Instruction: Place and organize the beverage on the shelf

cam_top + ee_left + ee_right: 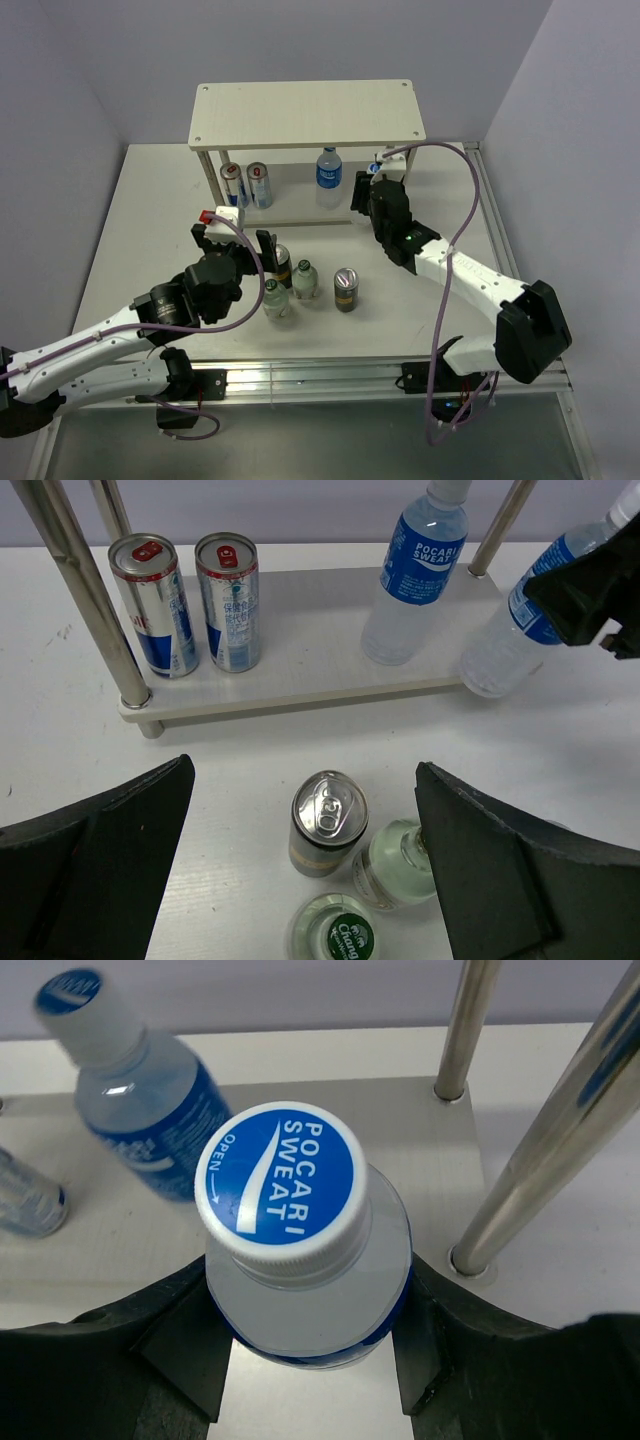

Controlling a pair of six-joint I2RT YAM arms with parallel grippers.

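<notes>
The shelf (307, 112) stands at the back of the table. Its lower board (300, 670) holds two silver-and-blue cans (150, 605) (230, 600) at the left and an upright Pocari Sweat bottle (415, 575). My right gripper (308, 1290) is shut on a second Pocari Sweat bottle (290, 1185). That bottle leans in the left wrist view (505, 645), its base at the board's right end. My left gripper (305, 780) is open and empty above a dark can (327, 822) and two clear green-capped bottles (395, 865) (337, 935) on the table.
Another dark can (346, 288) stands on the table right of the bottles. Metal shelf legs (540, 1150) (458, 1030) rise close to the right of the held bottle. Another leg (85, 590) stands left of the cans. Purple walls enclose the table.
</notes>
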